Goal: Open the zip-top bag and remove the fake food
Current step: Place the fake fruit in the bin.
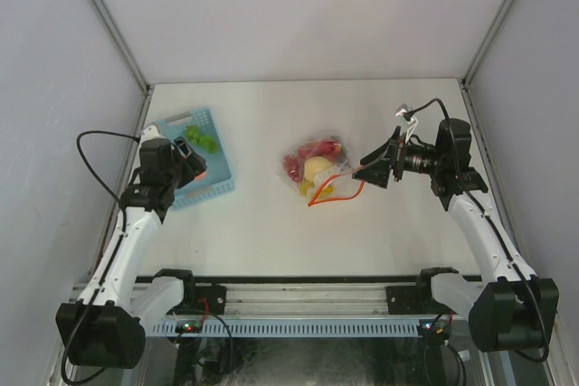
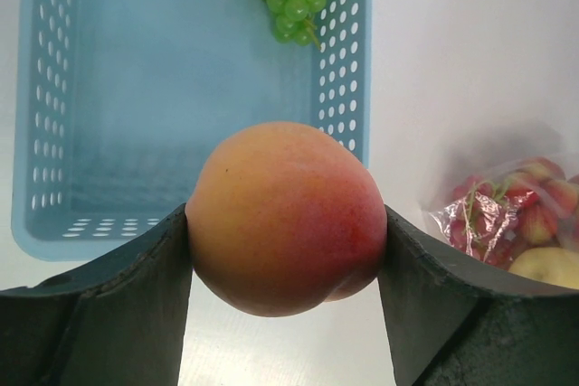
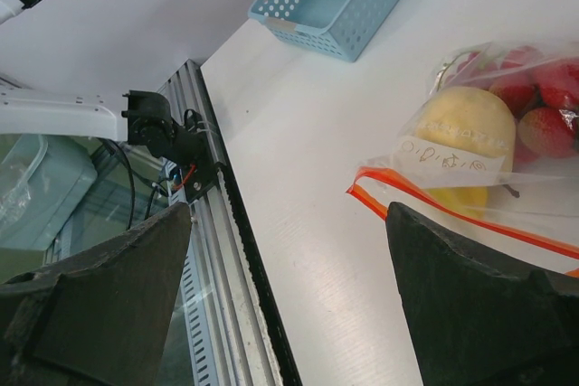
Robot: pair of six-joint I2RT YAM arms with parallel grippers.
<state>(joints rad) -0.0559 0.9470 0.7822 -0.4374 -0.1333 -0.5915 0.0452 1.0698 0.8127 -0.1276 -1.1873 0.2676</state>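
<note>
Left jaws are clamped on a smooth, slick-looking peach (image 2: pixel 286 214) over the basket (image 2: pixel 54 214). Right jaws gape empty just right of the zip-top bag (image 1: pixel 317 167), middle of the bench (image 1: pixel 271 232). The bag looks light, floppy and crinkly, with fake food (image 3: pixel 470 128) inside. I'd pinch the red zip strip (image 3: pixel 452 214).

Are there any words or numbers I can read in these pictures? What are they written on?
White label on the bag: handwritten marks, too blurred to read.
Basket and peach: no writing shows.
Nothing else in any view can be read.
</note>
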